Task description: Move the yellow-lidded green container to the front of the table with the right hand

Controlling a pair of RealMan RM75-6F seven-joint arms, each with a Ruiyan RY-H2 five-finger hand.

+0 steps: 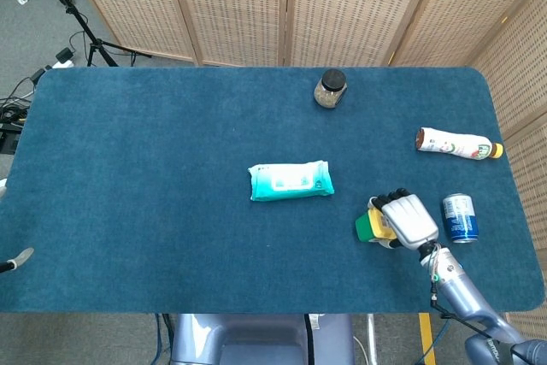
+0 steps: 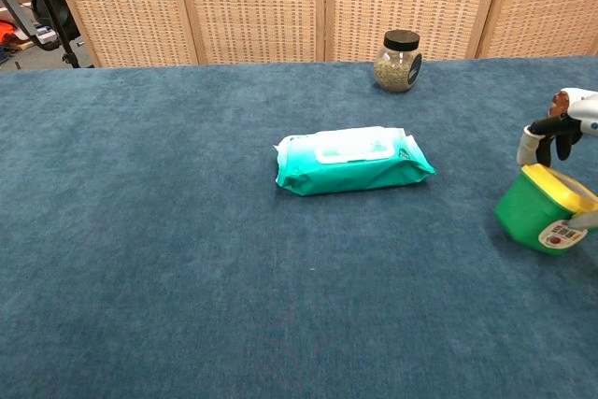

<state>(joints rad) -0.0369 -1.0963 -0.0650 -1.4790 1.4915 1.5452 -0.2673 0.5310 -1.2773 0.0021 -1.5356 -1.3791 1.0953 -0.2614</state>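
Observation:
The green container with its yellow lid sits tilted near the table's front right. My right hand lies over it from the right and grips it. In the chest view the dark fingertips curl above the lid, and another finger shows at the container's lower right side. The hand hides much of the lid in the head view. Only a grey sliver of my left hand shows at the far left edge of the head view, too little to read its fingers.
A teal wipes pack lies mid-table. A dark-lidded glass jar stands at the back. A white bottle lies on its side at the right, and a blue can lies just right of my right hand.

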